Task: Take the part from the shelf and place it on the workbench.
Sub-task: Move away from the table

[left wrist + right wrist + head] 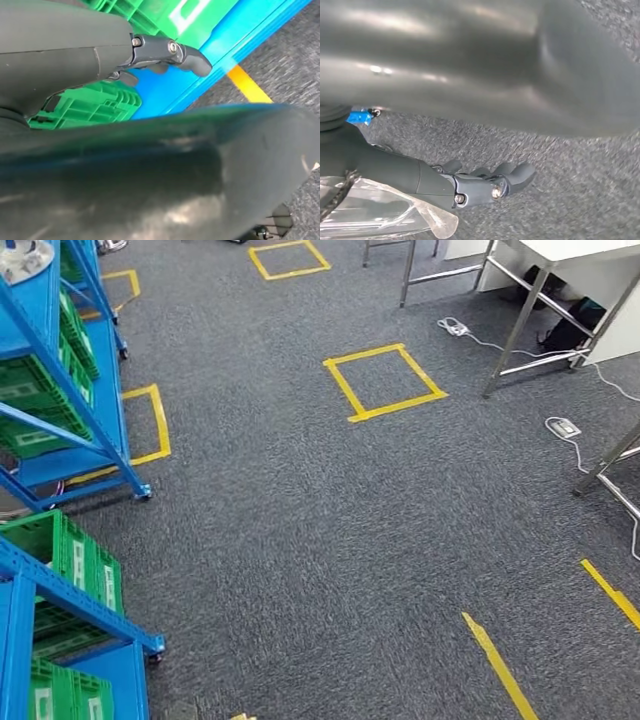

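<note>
Grey carpet covers the floor. A yellow tape square lies at upper centre, another at the top edge, and tape strips run at lower right. Metal table legs stand at upper right, with white power strips and cables beside them. A dark bag sits under the table.

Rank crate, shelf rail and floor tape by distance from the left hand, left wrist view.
1. Blue rail, right behind the left hand.
2. Green crate, on the shelf beside the hand; too close to call against the rail.
3. Yellow tape, on the carpet beyond the rail, clearly farthest.
</note>
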Robot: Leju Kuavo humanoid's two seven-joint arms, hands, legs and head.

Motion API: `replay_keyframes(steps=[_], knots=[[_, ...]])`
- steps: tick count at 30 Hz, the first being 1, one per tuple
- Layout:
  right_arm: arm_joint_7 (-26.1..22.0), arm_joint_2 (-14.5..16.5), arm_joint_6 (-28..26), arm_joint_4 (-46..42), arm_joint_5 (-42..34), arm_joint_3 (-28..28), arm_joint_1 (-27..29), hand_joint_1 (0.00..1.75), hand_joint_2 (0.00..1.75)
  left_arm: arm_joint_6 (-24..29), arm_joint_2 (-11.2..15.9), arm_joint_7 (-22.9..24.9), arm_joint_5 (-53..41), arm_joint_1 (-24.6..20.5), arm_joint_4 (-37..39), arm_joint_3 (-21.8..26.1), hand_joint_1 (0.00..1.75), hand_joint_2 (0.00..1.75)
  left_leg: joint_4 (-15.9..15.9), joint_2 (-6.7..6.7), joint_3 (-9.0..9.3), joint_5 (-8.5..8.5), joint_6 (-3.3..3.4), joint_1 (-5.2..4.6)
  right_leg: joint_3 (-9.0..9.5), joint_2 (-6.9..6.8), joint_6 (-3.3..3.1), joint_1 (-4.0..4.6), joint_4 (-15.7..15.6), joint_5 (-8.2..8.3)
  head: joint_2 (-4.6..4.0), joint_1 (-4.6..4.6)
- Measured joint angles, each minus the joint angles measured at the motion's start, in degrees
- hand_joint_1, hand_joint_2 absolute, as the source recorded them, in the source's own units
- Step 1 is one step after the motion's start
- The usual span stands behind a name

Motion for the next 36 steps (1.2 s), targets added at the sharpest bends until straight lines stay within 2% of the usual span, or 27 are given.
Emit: replay_keyframes(steps=[1,2,3,4,5,6,8,10,12,13,14,16,17,18,19,20,21,23,25,27,28,30,31,33,34,35,36], knots=[[0.0,0.0,0.0,0.0,0.0,0.0,0.1,0.0,0.0,-0.1,0.0,0.0,0.0,-0.1,0.0,0.0,0.0,0.0,0.0,-0.7,-0.07,0.03,0.18,-0.03,-2.22,1.47,-0.01,0.01,4.3,-1.85,0.0,0.18],[0.0,0.0,0.0,0.0,0.0,0.0,0.2,0.0,0.0,-0.1,-0.1,0.0,0.1,-0.1,0.0,0.0,0.0,0.0,0.0,-1.48,-0.13,0.04,0.3,-0.08,-4.54,2.2,-0.03,0.02,8.4,-3.21,0.0,0.24],[0.0,-0.1,0.0,0.0,0.0,0.0,0.4,0.0,0.0,-0.2,-0.1,0.0,0.1,-0.1,0.0,0.0,0.0,0.0,0.0,-2.3,-0.12,0.02,0.34,-0.14,-6.36,2.51,-0.09,0.04,11.2,-3.56,0.0,0.23],[0.0,-0.1,0.0,0.1,0.0,0.0,0.4,0.0,0.0,-0.2,-0.1,0.0,0.2,-0.1,0.0,0.0,0.0,0.0,0.0,-3.14,-0.07,0.0,0.35,-0.17,-7.18,2.64,-0.16,0.05,11.7,-2.68,0.01,0.23],[0.0,-0.1,-0.1,0.1,0.0,0.0,0.4,0.0,0.0,-0.2,-0.1,0.0,0.3,-0.1,0.0,0.1,0.0,0.0,0.0,-3.99,0.02,-0.03,0.33,-0.19,-6.87,2.85,-0.27,0.03,9.8,-0.7,0.01,0.23],[0.0,-0.1,-0.1,0.2,0.0,0.0,0.4,0.0,0.0,-0.2,-0.1,0.0,0.3,-0.1,0.0,0.1,0.0,0.0,0.0,-4.85,0.15,-0.06,0.28,-0.18,-5.65,3.51,-0.42,-0.01,6.1,1.9,0.0,0.23],[0.0,-0.2,-0.1,0.3,0.0,0.0,0.4,0.0,0.0,-0.2,-0.2,0.0,0.4,-0.2,0.0,0.1,0.0,0.0,0.2,-6.47,0.23,-0.19,-0.07,-0.26,-2.78,6.3,-0.76,-0.23,-1.4,5.4,0.01,0.21],[0.0,-0.2,-0.1,0.4,0.0,0.0,0.4,0.0,0.0,-0.2,-0.2,0.0,0.4,-0.3,0.0,0.1,0.0,0.0,0.3,-7.81,-0.09,-0.17,-0.76,-0.19,-1.36,7.87,-1.12,-0.26,-4.4,5.87,0.01,0.19],[0.0,-0.3,-0.1,0.4,0.0,0.0,0.3,0.0,0.0,-0.3,-0.2,0.0,0.4,-0.1,0.0,0.1,0.0,0.0,0.2,-8.76,-0.44,-0.06,-1.55,0.07,-0.82,6.79,-1.72,-0.22,-4.8,5.97,0.01,0.19],[0.0,-0.3,-0.1,0.5,0.1,0.0,0.2,0.0,0.0,-0.3,-0.2,0.0,0.4,0.0,0.0,0.1,0.0,0.0,0.8,-8.14,-0.72,-0.43,-1.88,0.06,-0.54,6.07,-2.09,-0.25,-5.0,6.11,0.01,0.1],[0.0,-0.3,-0.1,0.5,0.1,0.0,0.2,0.0,0.0,-0.3,-0.2,0.0,0.4,0.0,0.0,0.1,0.0,0.0,2.2,-6.81,-1.39,-1.38,-2.12,0.02,-0.38,5.25,-2.4,-0.31,-5.3,6.24,0.01,-0.1],[0.0,-0.4,-0.1,0.5,0.1,0.0,0.4,0.0,0.0,-0.3,-0.2,0.0,0.4,-0.2,0.0,0.1,0.0,0.0,8.8,-3.09,-4.47,-4.96,-2.52,-0.08,-0.09,3.24,-2.81,-0.16,-5.5,6.14,0.01,-0.46],[0.0,-0.4,-0.1,0.5,0.1,0.0,0.6,0.0,0.0,-0.3,-0.2,0.0,0.4,-0.3,0.0,0.1,0.0,0.0,12.7,-1.96,-6.36,-6.69,-2.71,-0.02,0.0,2.16,-2.92,-0.04,-5.5,5.99,0.01,-0.58],[0.0,-0.4,-0.1,0.5,0.1,0.0,0.7,0.0,0.0,-0.3,-0.2,0.0,0.4,-0.3,0.0,0.1,0.0,0.0,15.7,-1.31,-7.71,-7.67,-2.85,0.05,0.09,1.12,-2.98,0.07,-5.5,5.84,0.01,-0.57],[0.0,-0.4,-0.1,0.6,0.1,0.0,0.7,0.0,0.0,-0.2,-0.2,0.0,0.4,-0.2,0.0,0.1,0.0,0.0,16.7,-0.96,-8.12,-7.54,-2.91,0.09,0.21,0.22,-2.97,0.12,-5.5,5.69,0.01,-0.59],[0.0,-0.4,-0.1,0.6,0.1,0.0,0.6,0.0,0.0,-0.2,-0.2,0.0,0.4,-0.1,0.0,0.1,0.0,0.0,15.3,-0.66,-7.33,-6.29,-2.89,0.12,0.39,-0.61,-2.93,0.15,-5.5,5.53,0.01,-0.61],[0.0,-0.4,-0.1,0.6,0.1,0.0,0.6,0.0,0.0,-0.2,-0.2,0.0,0.4,0.0,0.0,0.1,0.0,0.0,12.0,-0.04,-5.54,-4.3,-2.77,0.1,0.66,-1.37,-2.84,0.17,-5.5,5.33,0.01,-0.61],[0.0,-0.5,-0.1,0.6,0.1,0.0,0.5,0.0,0.0,-0.1,-0.2,0.0,0.3,-0.1,0.0,0.1,0.0,0.0,4.2,2.9,-1.47,-1.18,-2.21,-0.27,1.08,-2.78,-2.41,0.37,-5.4,4.78,0.01,-0.57],[0.0,-0.5,-0.2,0.7,0.1,0.0,0.5,0.0,0.0,-0.1,-0.3,0.0,0.1,-0.2,0.0,0.1,0.0,0.0,0.7,4.58,0.18,-0.56,-1.59,-0.75,1.33,-3.99,-1.78,0.64,-5.4,4.24,0.01,-0.52],[0.0,-0.5,-0.2,0.8,0.1,0.0,0.4,0.0,0.0,-0.1,-0.4,0.0,0.0,-0.2,0.1,0.1,0.0,0.0,0.5,3.28,0.1,-0.51,-1.06,-0.9,1.84,-5.16,-1.19,0.63,-5.5,3.9,0.01,-0.56],[0.0,-0.5,-0.2,0.9,0.1,0.0,0.2,0.0,0.0,0.0,-0.4,0.0,0.0,-0.1,0.1,0.1,0.0,0.0,0.3,2.6,0.15,-0.38,-0.77,-0.82,1.94,-4.68,-0.89,0.52,-5.2,3.47,0.01,-0.46],[-0.1,-0.7,-0.2,0.9,0.0,0.0,0.0,0.0,0.0,0.0,-0.5,0.0,-0.1,-0.2,0.1,0.2,0.0,0.0,-0.1,1.12,0.31,-0.07,-0.19,-0.53,0.31,-1.53,-0.43,0.31,-1.6,1.06,0.01,-0.06],[-0.1,-0.8,-0.2,1.0,0.0,0.0,0.1,0.0,0.0,0.0,-0.6,0.0,-0.3,-0.3,0.1,0.2,0.0,0.0,-0.1,0.4,0.28,-0.04,-0.03,-0.47,-1.46,0.52,-0.35,0.23,2.1,-0.72,0.01,0.17],[0.0,-1.0,-0.2,1.2,-0.1,0.0,0.3,0.0,0.0,0.0,-0.7,0.1,-0.6,-0.5,0.1,0.2,0.0,0.0,-0.1,-1.3,0.25,-0.05,0.17,-0.49,-5.72,2.3,-0.33,0.21,9.8,-3.3,0.01,0.26],[0.0,-1.1,-0.2,1.3,-0.1,0.0,0.5,0.0,0.0,0.0,-0.8,0.2,-0.6,-0.5,0.2,0.2,0.0,0.0,-0.1,-2.19,0.29,-0.06,0.18,-0.52,-7.06,2.54,-0.36,0.21,11.6,-3.1,0.01,0.26],[0.0,-1.3,-0.2,1.4,-0.2,0.0,0.5,0.0,0.0,0.0,-0.8,0.2,-0.7,-0.5,0.2,0.2,0.0,0.0,-0.1,-3.1,0.38,-0.08,0.16,-0.53,-7.34,2.67,-0.41,0.21,10.9,-1.66,0.01,0.25],[0.0,-1.4,-0.2,1.5,-0.2,0.0,0.5,0.0,0.0,0.0,-0.8,0.3,-0.8,-0.5,0.3,0.2,0.0,0.0,-0.1,-3.98,0.51,-0.12,0.1,-0.51,-6.51,2.94,-0.48,0.17,8.1,0.71,0.01,0.25]])
